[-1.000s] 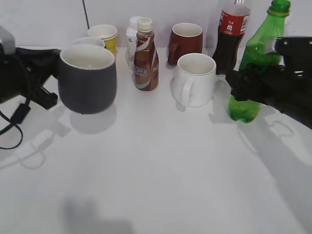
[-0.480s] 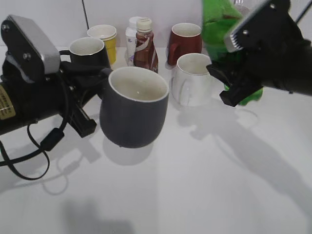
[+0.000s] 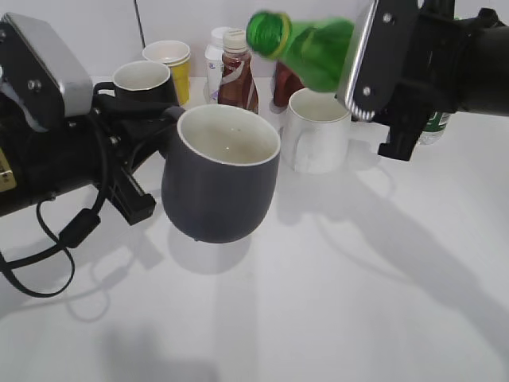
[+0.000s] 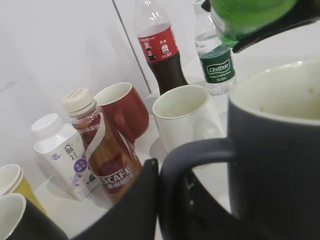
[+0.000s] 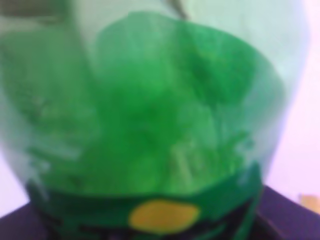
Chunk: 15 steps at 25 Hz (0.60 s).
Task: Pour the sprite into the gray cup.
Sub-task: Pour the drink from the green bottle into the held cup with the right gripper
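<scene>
- White table (image 3: 318,302) and a white wall fill the picture, with cups and bottles along the back.
- At the left of the frame, the left gripper (image 3: 147,139) holds the gray cup (image 3: 221,175) up off the table by its handle (image 4: 190,165). Its fingers are closed on the handle.
- The cup sits near the middle of the frame, mouth up, tipped a little.
- At the upper right, the right gripper (image 3: 382,72) holds the sprite (image 3: 306,40) almost flat on its side. Its fingers are tight around the bottle.
- The bottle's mouth (image 3: 266,30) points left. It is above the cup and looks a bit behind its far rim.
- The right wrist view shows only blurry green bottle (image 5: 150,115), so I cannot see the fingers there.
- What could go wrong:
  - If the mouth is not over the cup, the drink may land on the table or on the white mug (image 3: 316,131) below it.
  - If the bottle tips too fast, the drink may gush and splash out.
  - If the cup fills, it gets heavy and may twist in the fingers.
</scene>
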{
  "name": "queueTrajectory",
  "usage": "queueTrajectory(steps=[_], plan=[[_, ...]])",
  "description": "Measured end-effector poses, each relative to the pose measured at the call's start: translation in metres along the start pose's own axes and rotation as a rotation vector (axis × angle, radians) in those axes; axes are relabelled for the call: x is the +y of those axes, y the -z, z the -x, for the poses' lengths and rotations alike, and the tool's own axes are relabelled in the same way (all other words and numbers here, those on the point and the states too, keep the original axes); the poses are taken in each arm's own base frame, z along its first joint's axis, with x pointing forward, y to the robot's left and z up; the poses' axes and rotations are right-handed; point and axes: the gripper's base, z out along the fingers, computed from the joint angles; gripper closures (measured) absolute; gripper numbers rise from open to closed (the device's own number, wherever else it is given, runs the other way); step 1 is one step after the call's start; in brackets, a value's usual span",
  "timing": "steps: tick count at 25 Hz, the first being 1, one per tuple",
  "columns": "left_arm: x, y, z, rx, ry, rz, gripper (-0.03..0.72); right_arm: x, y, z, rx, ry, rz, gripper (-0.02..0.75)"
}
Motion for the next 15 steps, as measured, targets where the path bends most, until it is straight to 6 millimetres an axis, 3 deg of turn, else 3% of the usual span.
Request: queueTrajectory(steps=[15], plan=[[-0.014,-0.002,0.005,-0.018,-0.012,-0.054,0.631,-0.004,0.000,0.004,-0.032,0.309,-0.052,0.324]])
